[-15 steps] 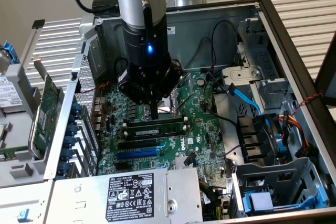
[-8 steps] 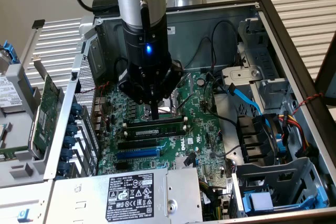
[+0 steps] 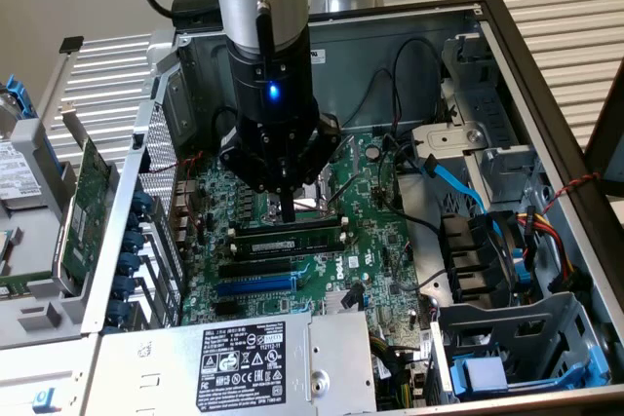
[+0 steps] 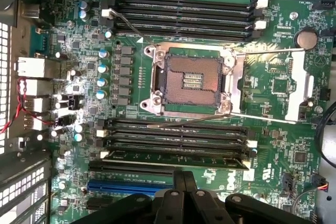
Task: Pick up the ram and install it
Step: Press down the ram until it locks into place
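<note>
Power supply casing [image 3: 244, 362] with its black label sits closest, across the near edge of the open computer case [image 3: 546, 65]. Beyond it lies the green motherboard [image 3: 375, 241], empty processor socket [image 4: 191, 80] bare in the middle.

Ram [image 3: 288, 242]: lying lengthwise in a memory slot beside the socket, green stick with a white label, level as far as I can tell. Seen from the wrist it sits in the outermost slot of the nearer bank [image 4: 176, 158], white end clips at either end.

Gripper [image 3: 289, 209]: fingers pinched shut, holding nothing, tips pointing straight down and at or just above the stick's top edge near its middle. Contact not certain.

Arm: wrist vertical, black housing plumb over the slot bank, blue light on.

Risks, my reading: a push at the middle alone could leave one end unseated or the clips unlatched. An off-line push might slip off the thin edge onto neighbouring slots or the socket lever.
</note>
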Controlling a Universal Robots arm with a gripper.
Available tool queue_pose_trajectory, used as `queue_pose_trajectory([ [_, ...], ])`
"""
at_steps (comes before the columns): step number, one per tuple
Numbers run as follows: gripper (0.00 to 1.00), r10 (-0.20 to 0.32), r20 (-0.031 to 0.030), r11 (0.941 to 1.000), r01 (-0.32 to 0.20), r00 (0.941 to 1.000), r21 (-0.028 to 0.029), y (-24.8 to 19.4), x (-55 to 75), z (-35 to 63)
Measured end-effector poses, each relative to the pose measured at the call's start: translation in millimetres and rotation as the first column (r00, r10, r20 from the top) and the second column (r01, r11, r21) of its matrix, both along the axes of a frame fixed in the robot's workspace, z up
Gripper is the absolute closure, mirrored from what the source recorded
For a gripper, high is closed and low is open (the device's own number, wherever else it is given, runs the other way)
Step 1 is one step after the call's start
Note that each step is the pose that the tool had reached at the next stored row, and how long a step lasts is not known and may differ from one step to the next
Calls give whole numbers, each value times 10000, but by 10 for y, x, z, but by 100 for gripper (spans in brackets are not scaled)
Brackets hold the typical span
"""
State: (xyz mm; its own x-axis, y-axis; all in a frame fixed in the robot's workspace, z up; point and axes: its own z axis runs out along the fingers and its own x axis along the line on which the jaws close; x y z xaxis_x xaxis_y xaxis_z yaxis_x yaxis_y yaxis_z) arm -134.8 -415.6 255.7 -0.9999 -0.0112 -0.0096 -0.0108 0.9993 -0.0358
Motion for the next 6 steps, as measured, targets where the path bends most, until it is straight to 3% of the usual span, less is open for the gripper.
queue_pose_trajectory([
  [6, 89, -33, 0, 10000, 33, 10000, -1, 0, 0, 0],
])
